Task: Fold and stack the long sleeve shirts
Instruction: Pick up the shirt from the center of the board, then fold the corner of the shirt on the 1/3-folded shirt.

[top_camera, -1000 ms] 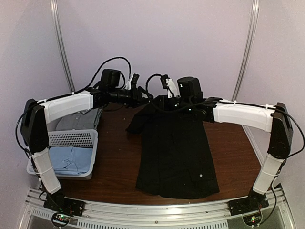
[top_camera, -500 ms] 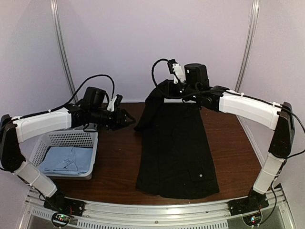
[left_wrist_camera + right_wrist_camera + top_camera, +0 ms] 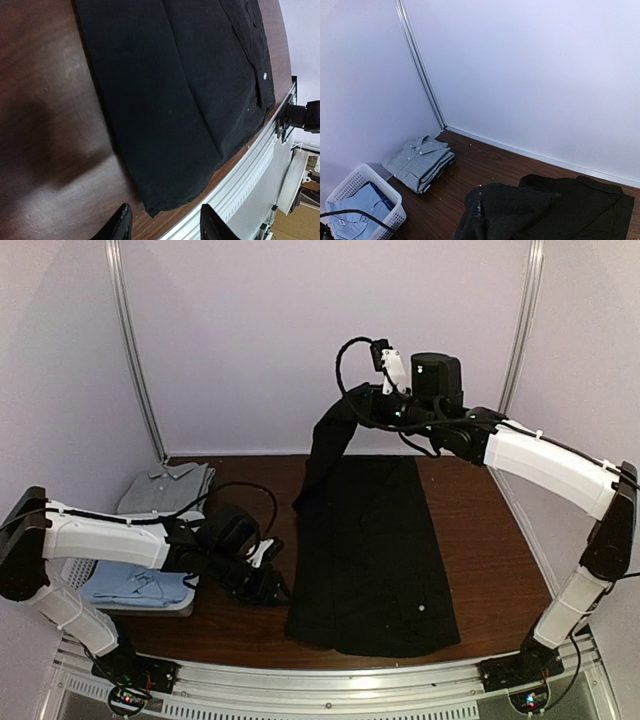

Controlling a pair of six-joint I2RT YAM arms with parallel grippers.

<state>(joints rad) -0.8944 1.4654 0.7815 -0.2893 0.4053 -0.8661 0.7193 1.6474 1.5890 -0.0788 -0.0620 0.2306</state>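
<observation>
Right gripper clamps black shirt's far-left part, raised up; left gripper low just beside its near-left edge. Folded grey shirt back-left; blue shirt in basket.

right gripper: fingertips buried in the black shirt's raised cloth
basket: mostly behind left arm
blue shirt: partly covered
left fingers: cut by wrist view's bottom edge
white mark: too small to identify

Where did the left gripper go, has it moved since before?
Yes. The left gripper came from beyond the far end of the white plastic lattice basket to level with its near end.
</observation>
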